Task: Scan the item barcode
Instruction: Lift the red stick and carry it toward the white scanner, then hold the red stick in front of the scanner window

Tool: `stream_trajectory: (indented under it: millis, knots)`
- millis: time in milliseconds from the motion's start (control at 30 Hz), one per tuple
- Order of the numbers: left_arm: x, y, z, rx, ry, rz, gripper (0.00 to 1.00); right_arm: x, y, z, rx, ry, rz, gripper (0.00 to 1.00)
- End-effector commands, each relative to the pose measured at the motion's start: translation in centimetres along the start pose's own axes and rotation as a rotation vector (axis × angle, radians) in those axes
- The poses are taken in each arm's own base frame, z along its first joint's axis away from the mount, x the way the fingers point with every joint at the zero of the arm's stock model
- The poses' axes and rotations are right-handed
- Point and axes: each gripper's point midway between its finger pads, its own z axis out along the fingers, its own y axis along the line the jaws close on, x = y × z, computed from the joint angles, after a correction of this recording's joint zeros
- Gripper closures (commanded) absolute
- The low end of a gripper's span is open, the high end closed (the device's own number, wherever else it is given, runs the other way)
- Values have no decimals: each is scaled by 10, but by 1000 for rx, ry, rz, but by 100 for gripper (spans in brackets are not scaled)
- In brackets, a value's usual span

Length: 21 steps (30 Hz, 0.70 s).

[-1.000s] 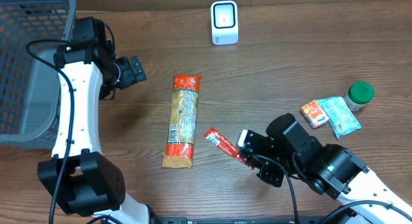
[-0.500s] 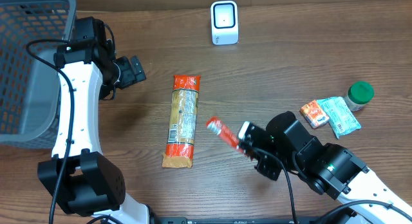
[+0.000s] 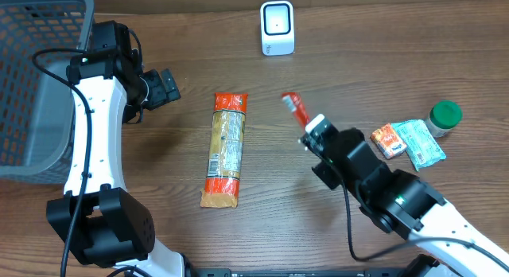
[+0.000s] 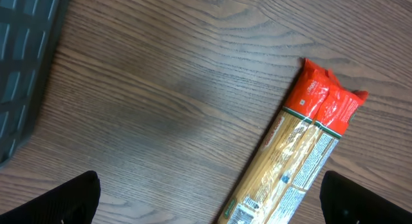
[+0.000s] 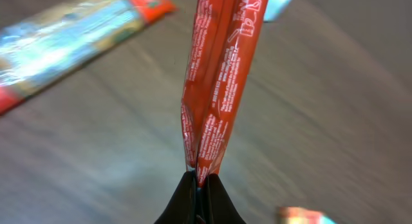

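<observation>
Basket (image 3: 32,70) being cut off at the left edge, left end effector (image 3: 169,86) hanging spread wide beside it, pasta (image 3: 225,150) lying on the table (image 3: 382,54), right end effector (image 3: 310,132) pinching the sachet (image 3: 295,110) by one end, tip pointing toward the scanner (image 3: 277,28), print blurring, right arm angling in from bottom right.

We see even, fairly bright light from above in the overhead view, with only soft, faint shadows on the wooden table (image 3: 358,70). From the left wrist the grain is sharp, with a dim patch toward 9 o'clock. From the right wrist the red packet (image 5: 219,89) is crisp, while the pasta pack (image 5: 64,37) at 10 o'clock is smeared with blur.
</observation>
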Motion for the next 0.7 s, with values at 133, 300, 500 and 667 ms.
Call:
stream_trajectory:
  millis: [133, 300, 500, 667]
  knots:
    - [-3, -3, -3, 2, -12, 22, 0, -59, -53, 7, 279, 48, -117, 97]
    - [-3, -3, -3, 2, -12, 22, 0, -104, -89, 11, 504, 69, -236, 97]
    - [-3, -3, -3, 2, -12, 22, 0, -139, -113, 31, 666, 55, -426, 97]
    - [-3, -3, -3, 2, -12, 22, 0, -143, -125, 60, 706, 77, -493, 97]
